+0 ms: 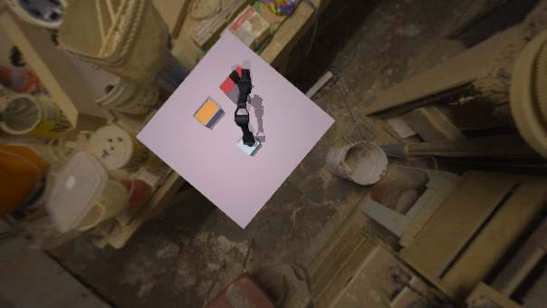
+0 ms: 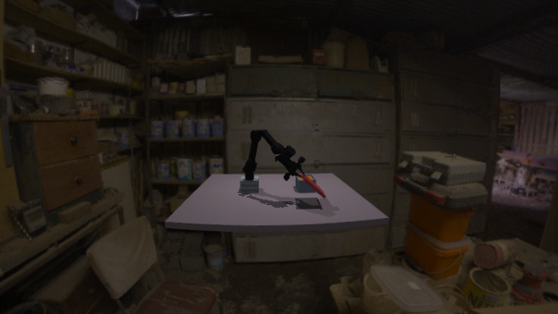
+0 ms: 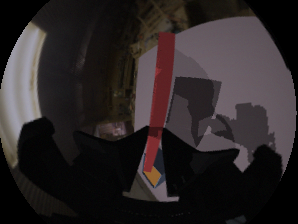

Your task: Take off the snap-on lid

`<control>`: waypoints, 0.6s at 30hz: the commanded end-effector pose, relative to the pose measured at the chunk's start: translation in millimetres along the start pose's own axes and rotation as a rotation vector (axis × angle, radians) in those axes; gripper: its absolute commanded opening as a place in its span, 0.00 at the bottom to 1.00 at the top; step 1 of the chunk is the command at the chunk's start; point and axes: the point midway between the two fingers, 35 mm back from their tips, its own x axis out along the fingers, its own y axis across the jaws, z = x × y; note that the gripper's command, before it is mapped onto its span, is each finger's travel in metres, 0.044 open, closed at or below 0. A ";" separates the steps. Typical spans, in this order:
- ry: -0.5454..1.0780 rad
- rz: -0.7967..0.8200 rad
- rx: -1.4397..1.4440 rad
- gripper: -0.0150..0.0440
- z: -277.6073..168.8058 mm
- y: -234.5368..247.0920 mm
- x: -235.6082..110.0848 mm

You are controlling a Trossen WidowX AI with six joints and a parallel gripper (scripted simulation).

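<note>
The red lid (image 1: 227,85) (image 2: 315,187) (image 3: 164,75) is a flat plate held in the air, steeply tilted in the exterior view, its lower edge above the table. My gripper (image 1: 235,77) (image 2: 301,174) (image 3: 155,129) is shut on the lid near one edge. The lid shows nearly edge-on in the wrist view. The storage box (image 1: 215,119) (image 2: 305,186) (image 3: 159,163) stands upright on the table, blue outside with orange showing at its top. The lid is off the box and apart from it. Which face of the lid is its top I cannot tell.
The pale table (image 1: 217,168) (image 2: 217,208) carries the arm's light blue base block (image 1: 247,148) (image 2: 249,186), well away from the lid. Dark shadows of the arm and lid fall on the table. The table's back corner in the top view is near the gripper.
</note>
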 end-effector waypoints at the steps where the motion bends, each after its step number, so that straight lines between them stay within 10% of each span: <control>1: 0.004 0.010 -0.006 0.25 -0.6 -0.3 1.3; 18: 0.004 0.010 -0.006 0.25 -0.7 -10.7 10.2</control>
